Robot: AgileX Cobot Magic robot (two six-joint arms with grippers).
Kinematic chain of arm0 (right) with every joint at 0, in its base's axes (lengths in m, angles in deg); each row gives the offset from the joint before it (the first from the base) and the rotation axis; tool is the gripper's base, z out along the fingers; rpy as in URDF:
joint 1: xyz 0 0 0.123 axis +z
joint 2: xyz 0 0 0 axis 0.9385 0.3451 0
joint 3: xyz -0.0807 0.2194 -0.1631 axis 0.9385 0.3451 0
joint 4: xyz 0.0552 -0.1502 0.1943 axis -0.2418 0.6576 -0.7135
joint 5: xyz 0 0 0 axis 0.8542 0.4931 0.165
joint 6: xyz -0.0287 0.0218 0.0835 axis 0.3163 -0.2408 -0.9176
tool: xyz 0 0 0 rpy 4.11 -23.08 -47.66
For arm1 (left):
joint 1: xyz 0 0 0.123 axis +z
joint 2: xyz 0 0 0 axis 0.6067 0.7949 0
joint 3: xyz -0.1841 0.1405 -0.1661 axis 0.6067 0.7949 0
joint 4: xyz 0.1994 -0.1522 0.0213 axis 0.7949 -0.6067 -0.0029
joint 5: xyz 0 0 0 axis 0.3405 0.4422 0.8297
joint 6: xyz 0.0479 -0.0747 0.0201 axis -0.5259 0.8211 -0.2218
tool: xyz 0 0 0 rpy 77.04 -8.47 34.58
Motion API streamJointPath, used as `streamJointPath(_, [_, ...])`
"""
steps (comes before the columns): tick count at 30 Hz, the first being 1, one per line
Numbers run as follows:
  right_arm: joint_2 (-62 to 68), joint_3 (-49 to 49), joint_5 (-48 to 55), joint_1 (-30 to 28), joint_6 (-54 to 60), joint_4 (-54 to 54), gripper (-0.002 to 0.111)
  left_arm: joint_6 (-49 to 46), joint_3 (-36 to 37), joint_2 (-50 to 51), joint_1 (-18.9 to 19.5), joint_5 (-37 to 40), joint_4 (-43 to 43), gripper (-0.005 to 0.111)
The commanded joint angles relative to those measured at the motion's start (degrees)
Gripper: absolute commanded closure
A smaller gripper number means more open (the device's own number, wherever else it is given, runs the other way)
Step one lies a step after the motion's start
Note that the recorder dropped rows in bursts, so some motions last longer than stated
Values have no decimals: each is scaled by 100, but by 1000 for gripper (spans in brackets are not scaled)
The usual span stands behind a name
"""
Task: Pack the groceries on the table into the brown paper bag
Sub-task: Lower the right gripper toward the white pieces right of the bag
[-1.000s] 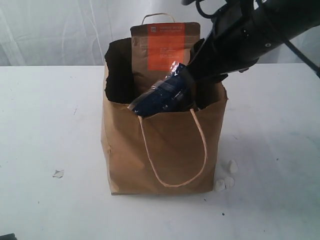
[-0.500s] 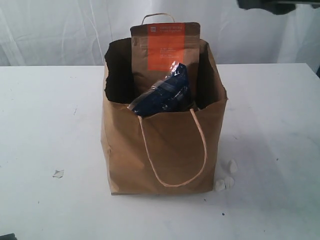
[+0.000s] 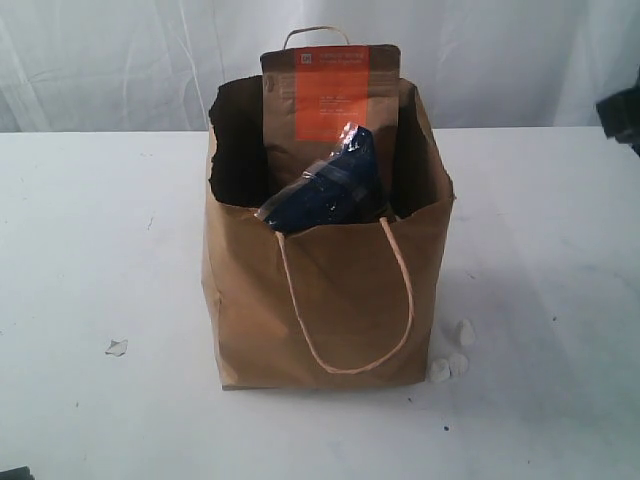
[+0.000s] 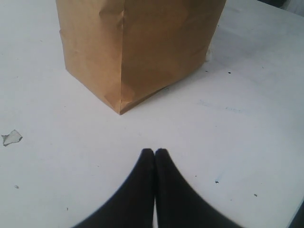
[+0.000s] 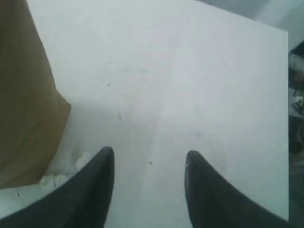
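White tabletop [image 3: 90, 250] (speckled), pale drape [image 3: 120, 60] behind

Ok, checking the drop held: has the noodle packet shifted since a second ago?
No. The noodle packet leans on the same spot of the front rim of the brown paper bag.

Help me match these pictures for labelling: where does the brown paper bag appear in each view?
Exterior view: the brown paper bag stands mid-picture, whole.
Left wrist view: its lower part fills the picture's upper half.
Right wrist view: one side runs down the picture's left edge.
Shared landmark: white lumps at its base, exterior and right wrist.
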Motion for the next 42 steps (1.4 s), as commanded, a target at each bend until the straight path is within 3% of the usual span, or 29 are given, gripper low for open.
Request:
streamJointPath(1, [-56, 654, -336, -222, -22, -226, 63, 1, 15, -30, -1, 27, -39, 107])
streamJointPath(9, [8, 1766, -1502, -232, -22, -689, 63, 1, 15, -30, -1, 27, -39, 107])
streamJointPath(17, [552, 2216, -1883, -232, 15, -1071, 63, 1, 15, -30, -1, 27, -39, 107])
streamJointPath(29, [1650, 2371, -2489, -210, 1070, -2277, 63, 1, 15, -30, -1, 27, -39, 107])
streamJointPath(42, [2662, 2371, -3143, 202, 1312, -2313, 63, 1, 15, -30, -1, 27, -39, 107])
